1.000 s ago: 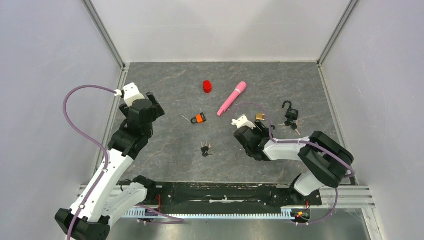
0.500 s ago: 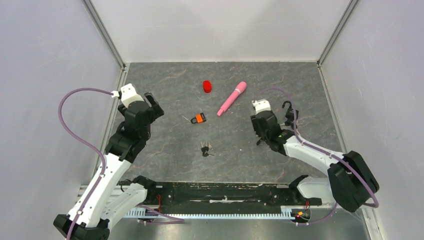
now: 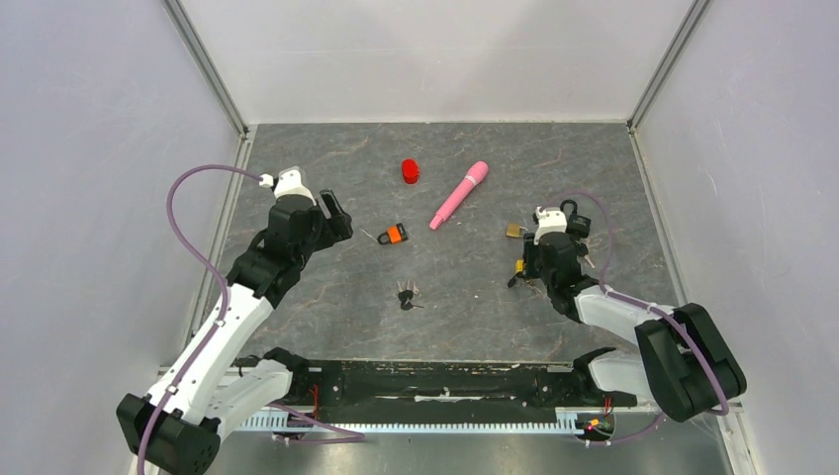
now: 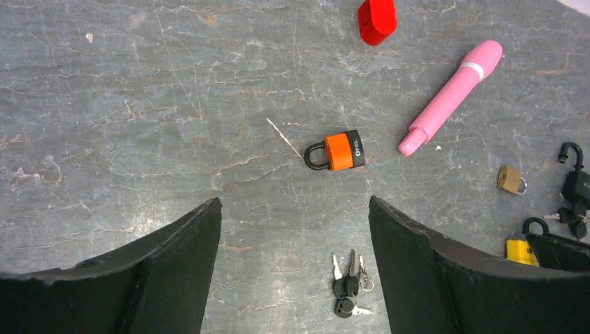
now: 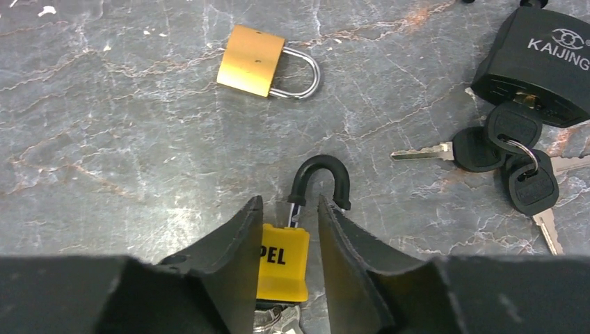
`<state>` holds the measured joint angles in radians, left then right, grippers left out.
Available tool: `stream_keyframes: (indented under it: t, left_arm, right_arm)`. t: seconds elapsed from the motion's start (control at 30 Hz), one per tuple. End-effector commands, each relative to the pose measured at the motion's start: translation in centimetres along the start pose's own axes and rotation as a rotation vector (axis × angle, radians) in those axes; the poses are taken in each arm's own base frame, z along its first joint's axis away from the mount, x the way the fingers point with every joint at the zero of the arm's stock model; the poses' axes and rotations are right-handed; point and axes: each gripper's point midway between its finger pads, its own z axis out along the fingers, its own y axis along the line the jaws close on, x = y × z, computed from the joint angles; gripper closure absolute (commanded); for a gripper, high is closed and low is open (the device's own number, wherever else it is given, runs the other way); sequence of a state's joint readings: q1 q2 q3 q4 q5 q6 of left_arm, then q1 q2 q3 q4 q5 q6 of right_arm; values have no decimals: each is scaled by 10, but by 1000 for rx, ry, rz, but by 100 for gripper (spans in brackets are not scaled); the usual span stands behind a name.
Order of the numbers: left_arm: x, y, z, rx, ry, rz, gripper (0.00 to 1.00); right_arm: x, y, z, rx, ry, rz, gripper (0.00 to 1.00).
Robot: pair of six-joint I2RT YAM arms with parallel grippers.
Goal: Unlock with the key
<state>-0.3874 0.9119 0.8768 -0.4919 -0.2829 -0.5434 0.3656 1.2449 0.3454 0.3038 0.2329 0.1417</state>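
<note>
A yellow padlock [image 5: 284, 261] lies on the slate floor with its black shackle [image 5: 319, 177] raised and metal keys [image 5: 275, 319] at its base. My right gripper [image 5: 290, 202] straddles its body with narrowed jaws. The left finger touches the lock and a sliver of floor shows by the right finger. From above, this gripper [image 3: 518, 273] sits at the right-middle. My left gripper [image 4: 293, 202] hangs wide open and empty above bare floor to the left of a loose bunch of keys [image 4: 350, 282], with an orange padlock [image 4: 337, 151] just beyond its tips. In the top view the left gripper [image 3: 336, 220] is left of centre.
A brass padlock [image 5: 254, 61] lies just ahead of the right gripper. A black padlock [image 5: 539, 66] with its own keys [image 5: 515, 149] is at the right. A pink marker [image 3: 458, 194] and a red cap [image 3: 410, 171] lie further back. Walls enclose the floor.
The right arm swung right and settled over the yellow padlock, its jaws narrowing around it. The left arm moved right and forward toward the orange padlock, jaws staying wide.
</note>
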Motion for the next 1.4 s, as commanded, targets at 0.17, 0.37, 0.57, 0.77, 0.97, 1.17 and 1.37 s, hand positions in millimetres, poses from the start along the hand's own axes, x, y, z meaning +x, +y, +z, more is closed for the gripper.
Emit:
stream_keyframes:
  t: [0.17, 0.37, 0.57, 0.77, 0.97, 1.17, 1.37]
  left_arm:
    - [-1, -7, 6, 39, -12, -2, 17]
    - [10, -8, 12, 38, 37, 15, 17]
    - [21, -6, 20, 10, 94, 2, 16]
    - [27, 1, 26, -57, 148, 1, 14]
    - [31, 20, 30, -116, 176, -42, 12]
    - [39, 33, 41, -166, 218, -82, 12]
    - [75, 18, 70, -173, 384, -209, 20]
  right_arm:
    - [27, -14, 4, 39, 30, 106, 51]
    - [-12, -1, -1, -27, -15, 91, 37]
    - [-73, 32, -16, -183, -124, 78, 32]
    - [-108, 93, -28, -397, -194, -32, 31]
    - [-115, 179, -17, -640, -187, -190, 29]
    - [-121, 224, 18, -705, -158, -224, 28]
    - [-108, 223, 19, -689, -148, -177, 28]
